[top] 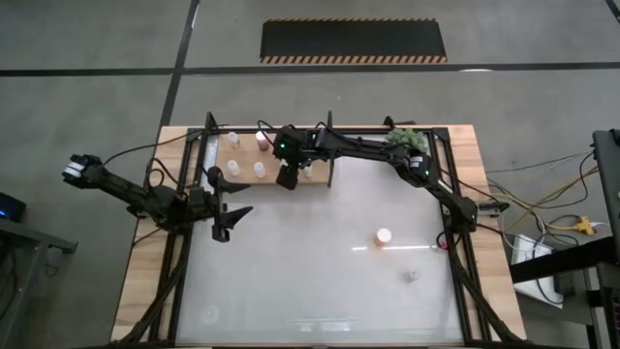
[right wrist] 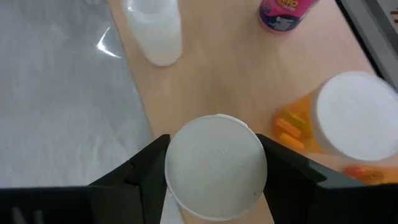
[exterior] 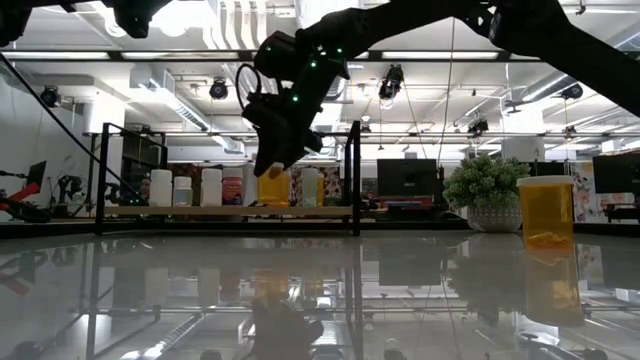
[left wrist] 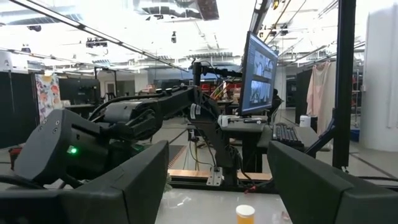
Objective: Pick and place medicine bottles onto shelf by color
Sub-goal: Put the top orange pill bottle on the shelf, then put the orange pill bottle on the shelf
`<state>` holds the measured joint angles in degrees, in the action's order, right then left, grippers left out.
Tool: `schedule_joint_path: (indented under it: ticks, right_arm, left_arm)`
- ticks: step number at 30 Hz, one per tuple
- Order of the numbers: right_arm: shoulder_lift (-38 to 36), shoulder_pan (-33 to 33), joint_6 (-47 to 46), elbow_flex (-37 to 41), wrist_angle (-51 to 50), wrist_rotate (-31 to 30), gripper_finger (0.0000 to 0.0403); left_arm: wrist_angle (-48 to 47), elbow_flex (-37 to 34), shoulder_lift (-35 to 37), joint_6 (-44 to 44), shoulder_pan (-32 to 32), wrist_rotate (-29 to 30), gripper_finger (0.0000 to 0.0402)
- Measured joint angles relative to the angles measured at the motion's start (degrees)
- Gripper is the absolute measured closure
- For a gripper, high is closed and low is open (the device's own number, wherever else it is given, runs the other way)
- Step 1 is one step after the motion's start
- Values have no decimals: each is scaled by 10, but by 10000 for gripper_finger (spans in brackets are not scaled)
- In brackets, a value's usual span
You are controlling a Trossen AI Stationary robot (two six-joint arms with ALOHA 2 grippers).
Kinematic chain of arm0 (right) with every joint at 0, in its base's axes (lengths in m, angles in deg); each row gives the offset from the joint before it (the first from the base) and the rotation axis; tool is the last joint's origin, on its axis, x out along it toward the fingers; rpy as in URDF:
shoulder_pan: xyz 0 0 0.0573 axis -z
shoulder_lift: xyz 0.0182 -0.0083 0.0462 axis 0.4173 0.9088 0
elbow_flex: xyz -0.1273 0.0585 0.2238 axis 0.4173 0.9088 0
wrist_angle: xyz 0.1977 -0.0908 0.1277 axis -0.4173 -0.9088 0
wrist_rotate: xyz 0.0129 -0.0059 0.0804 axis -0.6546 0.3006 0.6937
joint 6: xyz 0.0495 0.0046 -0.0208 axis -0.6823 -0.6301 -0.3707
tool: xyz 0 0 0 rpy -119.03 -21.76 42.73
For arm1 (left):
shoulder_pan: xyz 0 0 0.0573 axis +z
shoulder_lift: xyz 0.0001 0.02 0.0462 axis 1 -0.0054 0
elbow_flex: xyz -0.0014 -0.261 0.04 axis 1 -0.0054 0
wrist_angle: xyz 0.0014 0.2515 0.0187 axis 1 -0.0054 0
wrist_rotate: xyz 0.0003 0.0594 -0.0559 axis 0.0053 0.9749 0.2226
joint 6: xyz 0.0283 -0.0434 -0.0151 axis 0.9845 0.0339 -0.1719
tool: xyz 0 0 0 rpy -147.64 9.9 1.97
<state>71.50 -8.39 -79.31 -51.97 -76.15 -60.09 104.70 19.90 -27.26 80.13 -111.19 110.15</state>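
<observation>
right gripper [right wrist: 214, 180] pinching capped bottle [right wrist: 216, 167] over shelf [right wrist: 217, 81] | left gripper [top: 227, 219] spread, idle | bottle light, stiff, slick (likely plastic); grip below cap

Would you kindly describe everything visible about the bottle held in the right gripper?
The bottle sits between the fingers of the right gripper, which close on its sides. From above, only its round, pale, matte cap shows; from table level an orange body peeks out below the gripper. It is upright, over the wooden shelf near its front edge, beside another orange bottle. Whether its base touches the board cannot be seen.
</observation>
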Motion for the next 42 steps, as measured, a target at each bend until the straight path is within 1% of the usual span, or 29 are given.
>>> schedule_joint_path:
  ticks: [7, 16, 21, 27, 30, 34, 36, 39, 42]
  right_arm:
    - [0, -1, -11, 0, -11, 0, 193]
    - [0, -1, -17, 0, -10, -4, 160]
    - [-1, -1, -15, -15, -19, -4, 157]
    - [-18, -3, -10, -63, -92, -4, 156]
    - [-44, -16, -4, -63, -136, -4, 157]
    - [-101, -63, 18, -22, -146, 9, 174]
    - [-135, -92, 26, 13, -143, 11, 184]
    - [-196, -137, 29, 78, -134, 11, 198]
    - [-269, -182, 30, 165, -95, 11, 207]
  left_arm:
    - [0, 0, 2, 0, 0, 0, 146]
    - [0, 0, 2, 0, 0, 0, 146]
    - [0, 0, 2, 0, 0, 0, 146]
    - [0, 0, -1, 0, 0, 0, 146]
    - [1, 0, -4, 0, 0, 0, 146]
    - [22, 7, -14, -1, 0, -3, 146]
    - [22, 11, -23, -20, 0, -17, 146]
    - [30, 22, -49, -49, -1, -62, 146]
    - [66, 32, -87, -60, -1, -102, 146]
